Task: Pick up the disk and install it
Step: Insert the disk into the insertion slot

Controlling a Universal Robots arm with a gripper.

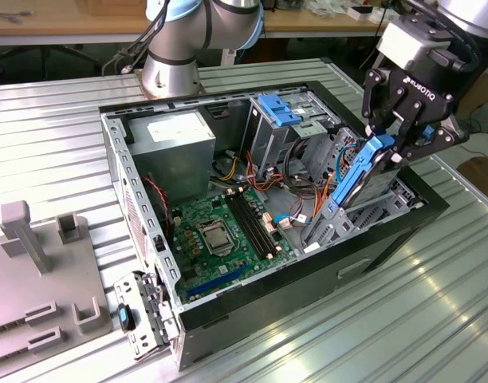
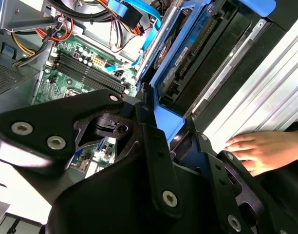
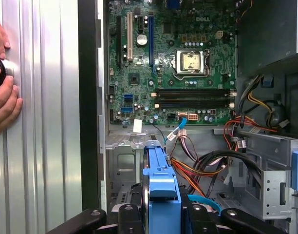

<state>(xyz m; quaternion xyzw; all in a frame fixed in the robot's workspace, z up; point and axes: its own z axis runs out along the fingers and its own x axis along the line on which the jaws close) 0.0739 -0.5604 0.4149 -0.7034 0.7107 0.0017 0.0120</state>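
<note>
The disk [image 1: 362, 174], a silver drive in a blue plastic frame, stands on edge and tilted above the drive bay [image 1: 364, 211] at the exterior view's right end of the open computer case. My gripper [image 1: 393, 146] is shut on its upper end, black fingers on either side of the blue frame. Its lower end reaches down to the bay's grey metal rails; whether it touches them is not visible. In the first wrist view the blue frame [image 3: 160, 187] runs straight out from between my fingers [image 3: 127, 214]. The second wrist view has the disk [image 2: 188, 53] edge-on.
The case holds a green motherboard [image 1: 220, 231], a grey power supply [image 1: 180, 136], a drive cage with blue clips [image 1: 280, 112] and orange and red cables [image 1: 308, 187]. A person's hand [image 3: 3, 97] rests on the ribbed table beside the case. Grey fixtures [image 1: 37, 271] stand at the exterior view's left.
</note>
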